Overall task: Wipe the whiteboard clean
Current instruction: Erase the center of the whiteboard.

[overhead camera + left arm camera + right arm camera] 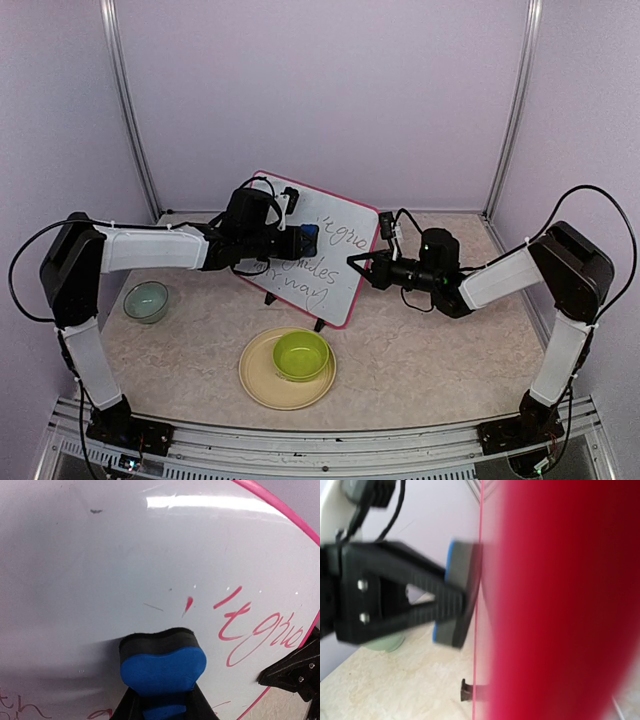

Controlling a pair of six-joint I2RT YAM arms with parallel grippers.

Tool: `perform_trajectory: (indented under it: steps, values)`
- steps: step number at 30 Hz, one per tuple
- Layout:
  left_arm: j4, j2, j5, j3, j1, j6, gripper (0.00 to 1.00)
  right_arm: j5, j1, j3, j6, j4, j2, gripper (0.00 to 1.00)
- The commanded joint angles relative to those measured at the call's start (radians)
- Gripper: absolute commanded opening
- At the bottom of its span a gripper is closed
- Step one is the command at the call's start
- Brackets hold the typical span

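Left end effector (162, 709) pinches eraser (162, 667) on whiteboard (100, 570); right end effector (362, 268) clamps its right edge; hard strokes could topple the board.

Before whiteboard (338, 292): plate (258, 385) with green bowl (301, 355), close.
Left of whiteboard: small bowl (146, 301), open table (205, 305) between.
Whiteboard face: left gripper (297, 243) with eraser (162, 670).
Whiteboard right edge: right gripper (360, 264).
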Motion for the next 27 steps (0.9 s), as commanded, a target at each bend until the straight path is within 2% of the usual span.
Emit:
perform_trajectory:
  steps: [1,11,15,19,27]
  values:
    - [-0.043,0.031,0.009,-0.040,-0.006,-0.040,0.03,-0.137,0.077,-0.085,-0.266,-0.441,0.115,0.00]
    - [-0.168,0.078,-0.027,0.222,-0.005,0.026,0.03,-0.135,0.079,-0.084,-0.270,-0.446,0.119,0.00]
    - [-0.191,0.088,-0.032,0.274,-0.002,0.035,0.04,-0.136,0.079,-0.081,-0.271,-0.449,0.121,0.00]
    - [-0.162,0.079,-0.021,0.216,-0.004,0.020,0.03,-0.137,0.079,-0.081,-0.272,-0.448,0.120,0.00]
    - [-0.075,0.042,-0.008,-0.002,-0.008,-0.015,0.04,-0.140,0.080,-0.074,-0.273,-0.452,0.127,0.00]
